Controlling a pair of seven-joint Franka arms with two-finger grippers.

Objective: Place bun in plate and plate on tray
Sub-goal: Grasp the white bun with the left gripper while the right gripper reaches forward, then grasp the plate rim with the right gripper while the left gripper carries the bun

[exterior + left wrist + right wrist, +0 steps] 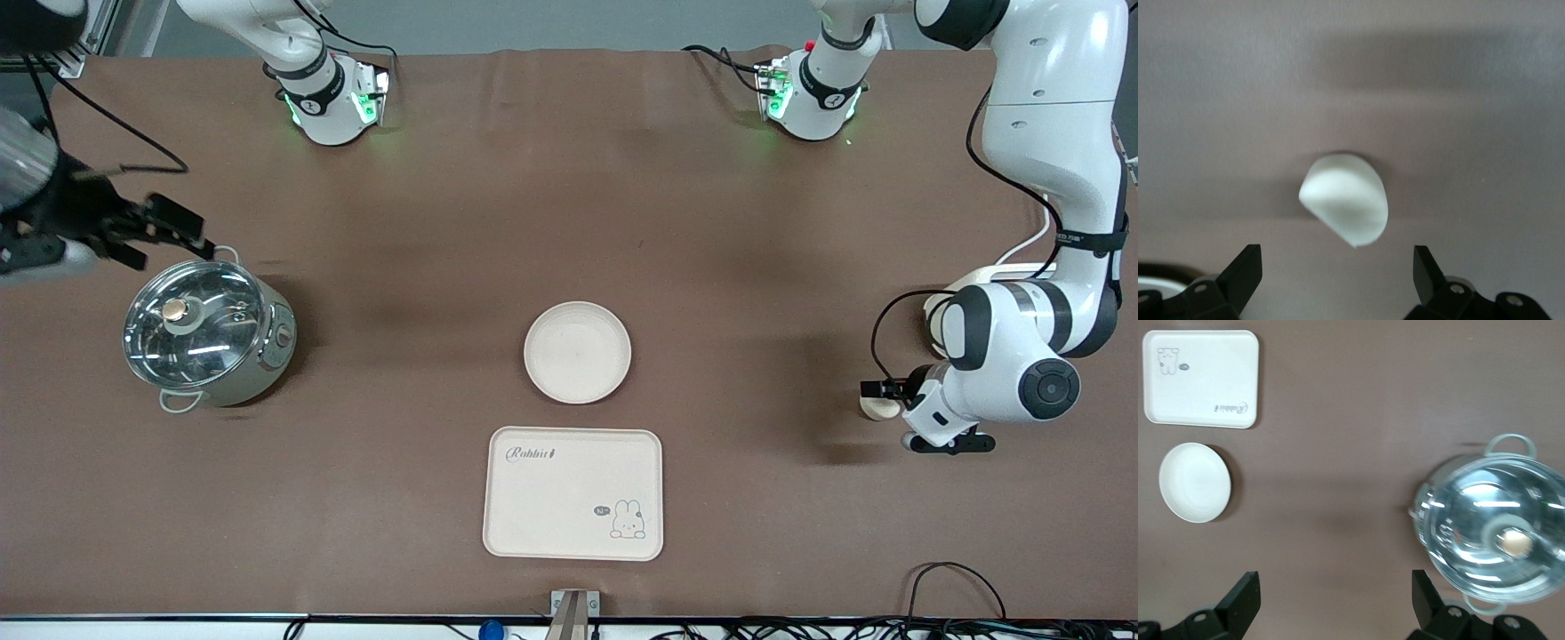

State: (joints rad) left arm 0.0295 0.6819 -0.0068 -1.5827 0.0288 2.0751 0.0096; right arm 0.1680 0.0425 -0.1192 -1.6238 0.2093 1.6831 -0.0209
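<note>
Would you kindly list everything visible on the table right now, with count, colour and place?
bun: one, cream-white, on the table at the left arm's end
plate: one, cream, round, mid-table
tray: one, cream, rectangular, nearer the front camera than the plate
pot: one, steel with glass lid, at the right arm's end
left gripper: one, black fingers, open, low over the bun
right gripper: one, black fingers, open, up beside the pot
</note>
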